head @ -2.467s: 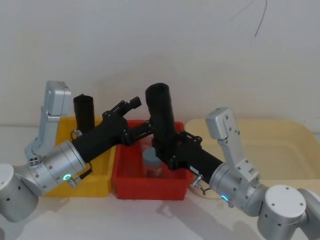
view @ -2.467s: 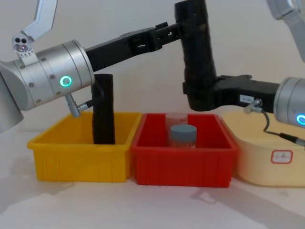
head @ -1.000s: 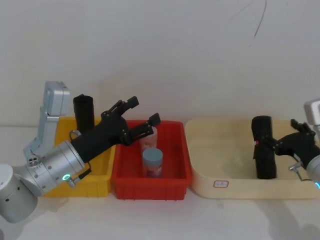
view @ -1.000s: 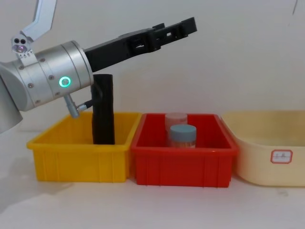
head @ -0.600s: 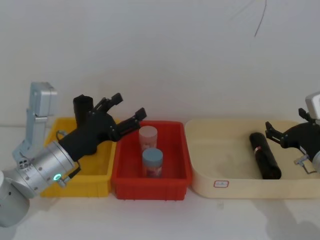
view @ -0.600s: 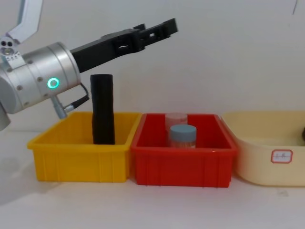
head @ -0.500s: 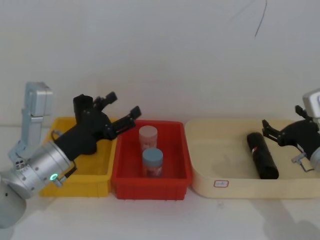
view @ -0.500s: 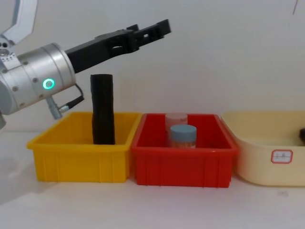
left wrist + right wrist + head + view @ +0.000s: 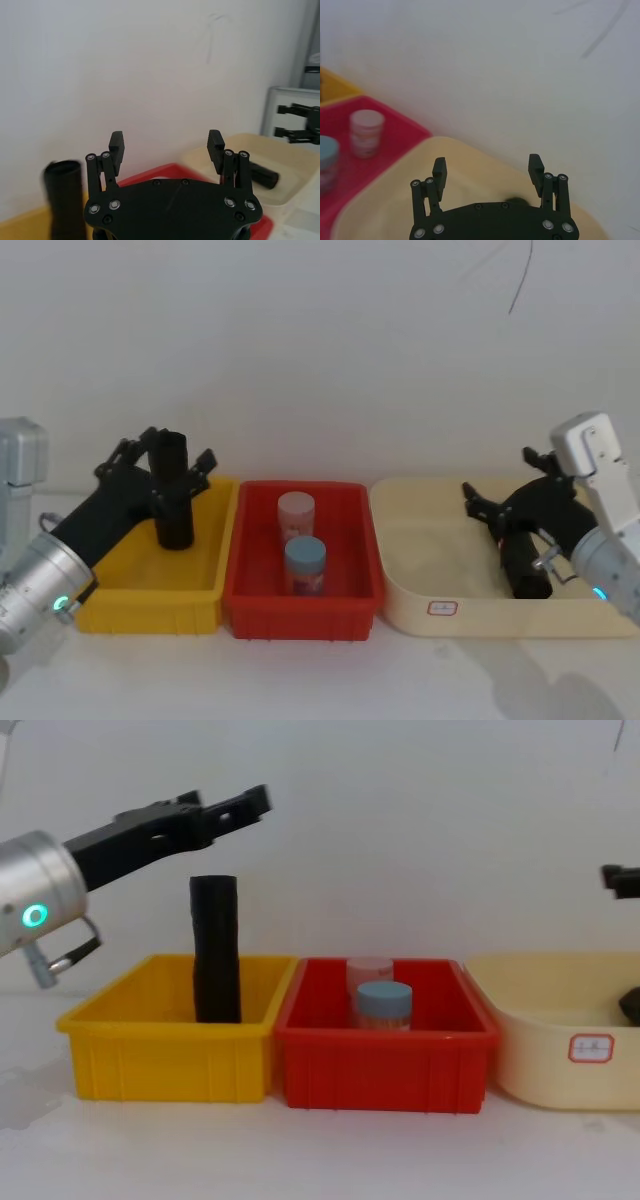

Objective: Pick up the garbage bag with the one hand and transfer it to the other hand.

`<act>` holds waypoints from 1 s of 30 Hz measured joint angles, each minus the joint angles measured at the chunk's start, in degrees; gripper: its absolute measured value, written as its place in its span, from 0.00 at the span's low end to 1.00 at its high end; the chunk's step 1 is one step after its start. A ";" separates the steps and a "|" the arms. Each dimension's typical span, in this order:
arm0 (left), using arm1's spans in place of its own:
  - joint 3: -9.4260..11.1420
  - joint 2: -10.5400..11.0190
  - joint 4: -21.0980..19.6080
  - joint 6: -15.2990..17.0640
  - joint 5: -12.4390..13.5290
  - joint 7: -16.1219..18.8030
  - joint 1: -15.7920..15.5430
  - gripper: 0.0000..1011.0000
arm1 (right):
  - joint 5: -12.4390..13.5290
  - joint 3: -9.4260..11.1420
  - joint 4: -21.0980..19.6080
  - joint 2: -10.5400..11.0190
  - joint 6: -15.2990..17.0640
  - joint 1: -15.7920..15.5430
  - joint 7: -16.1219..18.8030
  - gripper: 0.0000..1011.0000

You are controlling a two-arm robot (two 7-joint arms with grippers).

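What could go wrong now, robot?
The open left gripper hangs right by the upright black roll in the yellow bin; it could knock it over or grab it instead of the garbage bag. That bag lies flat in the beige tub below the open right gripper, so it may roll if nudged.

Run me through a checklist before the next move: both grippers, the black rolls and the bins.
1. Crinkled black garbage bag roll lying inside the beige plastic tub: ok.
2. Right gripper fingers open and empty, above the tub: ok.
3. Left gripper fingers open and empty: ok.
4. Smooth matte black tube upright in the yellow plastic bin: ok.
5. Left gripper clear of that tube, above its top in the chest view: ok.
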 joint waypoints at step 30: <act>-4.25 3.28 -0.33 -0.12 3.87 8.16 4.58 0.99 | 7.24 -10.05 8.77 -8.37 2.70 6.09 15.00 0.99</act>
